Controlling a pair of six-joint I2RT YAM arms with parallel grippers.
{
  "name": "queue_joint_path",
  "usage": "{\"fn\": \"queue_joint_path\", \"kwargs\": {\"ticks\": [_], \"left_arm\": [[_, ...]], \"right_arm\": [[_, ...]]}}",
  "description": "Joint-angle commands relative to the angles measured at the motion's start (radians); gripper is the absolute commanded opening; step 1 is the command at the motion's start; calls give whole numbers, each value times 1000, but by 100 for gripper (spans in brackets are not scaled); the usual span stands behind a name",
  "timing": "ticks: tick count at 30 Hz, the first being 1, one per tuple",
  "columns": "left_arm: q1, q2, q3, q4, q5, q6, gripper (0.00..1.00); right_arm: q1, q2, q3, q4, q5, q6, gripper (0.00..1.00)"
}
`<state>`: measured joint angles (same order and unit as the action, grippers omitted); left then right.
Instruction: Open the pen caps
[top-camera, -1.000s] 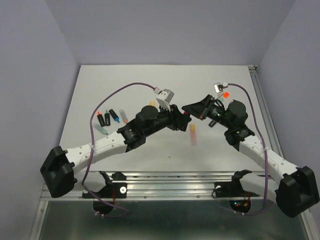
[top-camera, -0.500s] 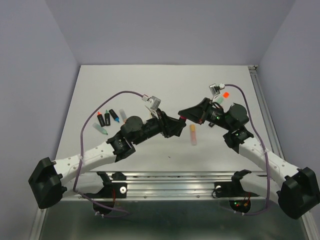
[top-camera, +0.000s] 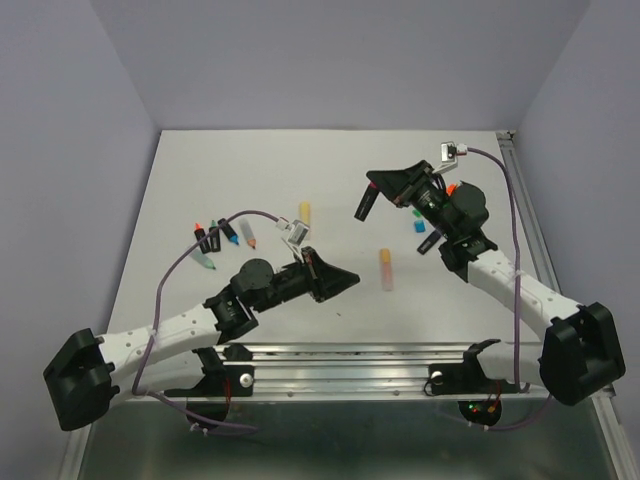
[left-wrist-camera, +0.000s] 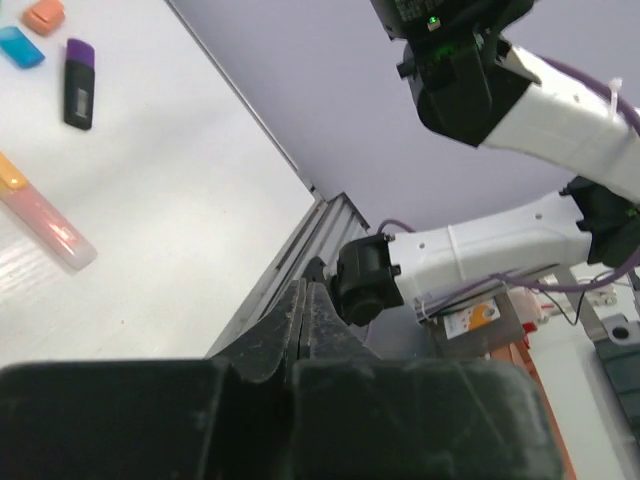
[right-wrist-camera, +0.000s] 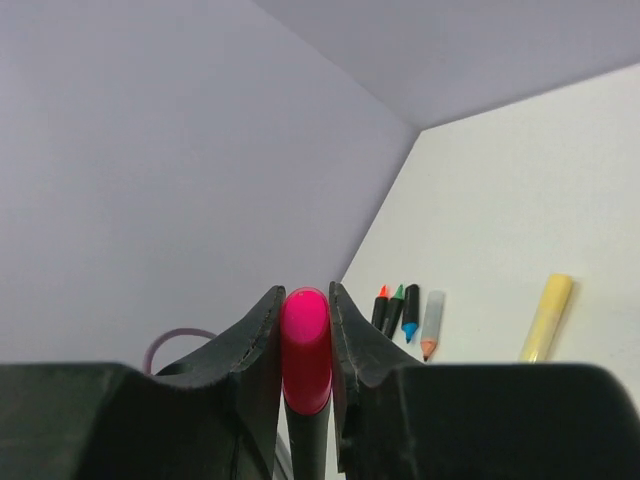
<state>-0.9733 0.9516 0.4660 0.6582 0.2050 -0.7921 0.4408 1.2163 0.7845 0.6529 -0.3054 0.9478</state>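
My right gripper (top-camera: 373, 186) is shut on the pink cap (right-wrist-camera: 305, 345) of a short highlighter and holds it in the air over the table's middle right. The black body (top-camera: 363, 208) still hangs from that cap. My left gripper (top-camera: 346, 280) is shut and empty, high above the table near the front middle; in the left wrist view (left-wrist-camera: 305, 292) its jaws are pressed together. Loose orange (top-camera: 452, 188), green (top-camera: 417, 213) and blue (top-camera: 422, 227) caps lie by the right arm. A purple-capped pen (left-wrist-camera: 79, 83) lies near them.
A peach pen (top-camera: 384, 268) lies between the grippers and a yellow pen (top-camera: 305, 212) lies farther back. Several uncapped pens (top-camera: 214, 238) and a mint piece (top-camera: 203, 261) lie at the left. A metal rail (top-camera: 350, 355) runs along the front edge.
The grippers were together at the pink-capped pen. My left gripper has let go and drawn back toward the front left. My right gripper has carried the pen up and back.
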Motion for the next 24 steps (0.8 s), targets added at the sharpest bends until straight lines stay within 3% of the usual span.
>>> {"fn": "queue_joint_path", "kwargs": {"ticks": [1, 4, 6, 7, 8, 10, 15, 24], "left_arm": [[-5, -62, -7, 61, 31, -21, 0], [-4, -96, -7, 22, -39, -19, 2], [-1, -106, 49, -98, -96, 8, 33], [-1, -105, 68, -121, -105, 30, 61], [-1, -103, 97, -138, -114, 60, 76], [-1, -85, 123, -154, -122, 99, 96], [-1, 34, 250, -193, -73, 208, 99], [-1, 229, 436, -201, 10, 280, 99]], "right_arm": [[-11, -4, 35, 120, 17, 8, 1], [-11, -50, -7, 91, 5, 17, 1], [-10, -76, -16, 48, 0, 16, 1], [-11, -89, -16, 15, -1, 22, 1], [-10, -113, -16, -48, -4, 20, 1], [-10, -133, -28, -111, -1, 35, 1], [-4, -187, -31, -306, 34, 28, 1], [1, -225, -65, -328, -8, 57, 1]]}}
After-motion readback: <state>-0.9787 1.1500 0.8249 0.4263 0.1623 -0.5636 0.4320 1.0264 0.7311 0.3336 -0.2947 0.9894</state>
